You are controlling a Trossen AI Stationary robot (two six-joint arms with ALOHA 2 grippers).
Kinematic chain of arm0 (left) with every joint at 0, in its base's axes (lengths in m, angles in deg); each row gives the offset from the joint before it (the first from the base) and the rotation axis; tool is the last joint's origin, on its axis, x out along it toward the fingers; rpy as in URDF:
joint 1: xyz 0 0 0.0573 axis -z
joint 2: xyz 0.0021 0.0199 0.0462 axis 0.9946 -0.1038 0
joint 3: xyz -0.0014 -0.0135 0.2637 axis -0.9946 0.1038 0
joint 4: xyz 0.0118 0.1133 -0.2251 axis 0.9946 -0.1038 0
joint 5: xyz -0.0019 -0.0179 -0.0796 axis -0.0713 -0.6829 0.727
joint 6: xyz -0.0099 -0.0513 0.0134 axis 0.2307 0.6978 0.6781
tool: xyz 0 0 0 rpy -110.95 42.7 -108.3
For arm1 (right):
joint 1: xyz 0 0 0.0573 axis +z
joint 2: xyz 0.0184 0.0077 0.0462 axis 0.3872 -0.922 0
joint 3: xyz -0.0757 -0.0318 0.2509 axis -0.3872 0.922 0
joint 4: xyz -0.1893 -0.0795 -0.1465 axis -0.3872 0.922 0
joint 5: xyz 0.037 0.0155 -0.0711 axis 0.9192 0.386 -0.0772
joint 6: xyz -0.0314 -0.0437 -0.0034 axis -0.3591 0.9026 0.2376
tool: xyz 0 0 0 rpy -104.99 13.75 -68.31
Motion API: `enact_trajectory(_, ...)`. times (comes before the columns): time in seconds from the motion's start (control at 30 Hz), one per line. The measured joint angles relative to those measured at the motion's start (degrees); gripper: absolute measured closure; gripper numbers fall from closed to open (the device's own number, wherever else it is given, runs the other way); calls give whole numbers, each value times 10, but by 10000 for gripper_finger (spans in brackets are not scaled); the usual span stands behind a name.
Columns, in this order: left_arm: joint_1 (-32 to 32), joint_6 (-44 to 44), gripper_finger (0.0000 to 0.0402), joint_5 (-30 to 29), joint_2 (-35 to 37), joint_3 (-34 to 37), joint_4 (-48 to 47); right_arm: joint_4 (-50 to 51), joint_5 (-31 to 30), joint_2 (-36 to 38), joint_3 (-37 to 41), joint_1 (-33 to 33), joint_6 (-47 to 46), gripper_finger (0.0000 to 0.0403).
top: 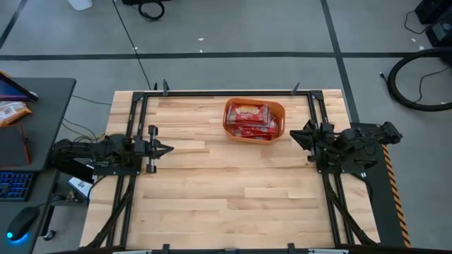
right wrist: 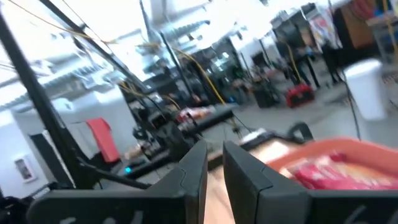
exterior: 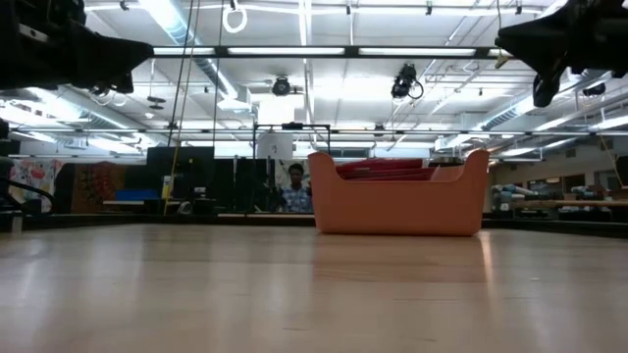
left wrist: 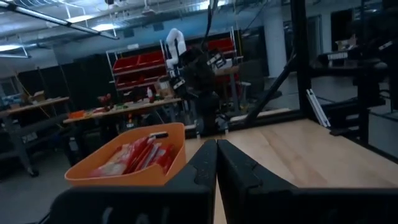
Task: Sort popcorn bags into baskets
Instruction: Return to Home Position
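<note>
The orange basket (top: 254,120) stands on its base near the table's far edge, centre-right; it also shows in the low view (exterior: 397,201). Several red popcorn bags (top: 251,118) lie packed inside it, their tops just above the rim (exterior: 383,170); they also show in the left wrist view (left wrist: 140,155) and the right wrist view (right wrist: 342,171). My left gripper (top: 169,149) hovers at the table's left side, shut, fingers pointing right. My right gripper (top: 293,135) hovers just right of the basket, fingers a narrow gap apart (right wrist: 215,163), holding nothing. I see no bag on the bare table.
Black frame rails (top: 134,134) run along the table's left, right and far sides. A dark desk on the left carries an orange-and-white snack bag (top: 10,111), a keyboard and a mouse. A person (exterior: 294,186) shows far behind the table. Bare wood (top: 233,190) spreads over the middle and near side.
</note>
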Motion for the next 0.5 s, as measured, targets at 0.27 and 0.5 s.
enact_trajectory(0.27, 0, 29, 388, 0, 0, 0, 1, -92, 88, 15, 38, -74, 57, 345)
enact_trajectory(0.5, -1, 97, 386, -2, -1, 0, -11, -79, 27, 15, 38, -87, 29, 345)
